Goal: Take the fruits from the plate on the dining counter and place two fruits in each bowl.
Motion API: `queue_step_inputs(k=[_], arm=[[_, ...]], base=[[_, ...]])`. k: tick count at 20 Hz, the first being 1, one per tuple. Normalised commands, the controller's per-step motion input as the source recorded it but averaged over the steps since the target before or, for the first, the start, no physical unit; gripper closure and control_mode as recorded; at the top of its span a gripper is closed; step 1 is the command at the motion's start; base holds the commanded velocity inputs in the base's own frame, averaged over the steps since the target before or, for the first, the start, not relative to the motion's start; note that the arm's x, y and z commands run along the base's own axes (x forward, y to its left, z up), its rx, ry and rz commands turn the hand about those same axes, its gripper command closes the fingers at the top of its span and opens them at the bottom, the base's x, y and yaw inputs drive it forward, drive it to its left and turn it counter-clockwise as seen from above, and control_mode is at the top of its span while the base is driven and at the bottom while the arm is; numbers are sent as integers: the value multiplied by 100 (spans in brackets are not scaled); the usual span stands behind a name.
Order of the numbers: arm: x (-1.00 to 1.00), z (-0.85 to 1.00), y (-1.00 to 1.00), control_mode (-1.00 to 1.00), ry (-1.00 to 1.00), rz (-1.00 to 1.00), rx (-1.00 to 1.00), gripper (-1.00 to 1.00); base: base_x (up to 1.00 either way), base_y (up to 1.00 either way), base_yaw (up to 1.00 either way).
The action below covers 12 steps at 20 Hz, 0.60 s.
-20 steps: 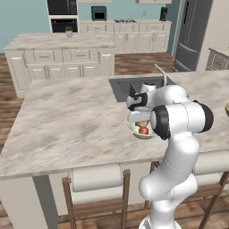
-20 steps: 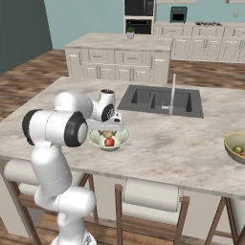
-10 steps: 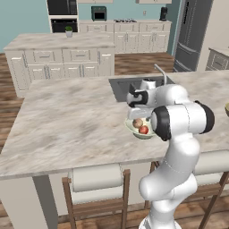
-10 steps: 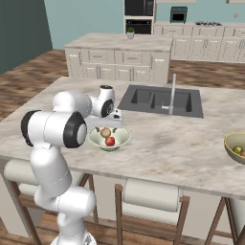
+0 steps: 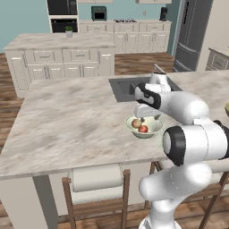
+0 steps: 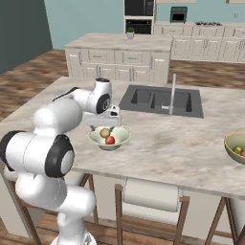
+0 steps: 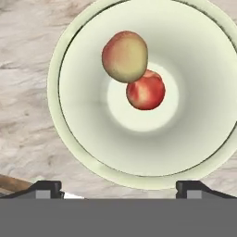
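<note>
Since a second ago, our claw (image 7: 118,185) spreads wide above the pale bowl (image 7: 83,143); directly below it, two apples (image 7: 146,90) sit touching, this bowl's share done.

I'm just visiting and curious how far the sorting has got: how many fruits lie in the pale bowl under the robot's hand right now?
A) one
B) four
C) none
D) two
D: the hand view looks straight down into the pale bowl, where a yellowish-red fruit touches a redder fruit, and both base views show the same pair.
</note>
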Motion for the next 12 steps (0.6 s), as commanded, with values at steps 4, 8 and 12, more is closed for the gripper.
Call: queue_step_inputs(k=[4, 8, 12], arm=[[-100, 19, 0, -100, -26, 0, 0, -100], [-100, 49, 9, -100, -25, -1, 0, -100], [-100, 56, 0, -100, -22, 0, 0, -100]], base=[[0, 0, 0], [0, 0, 0], [0, 0, 0]])
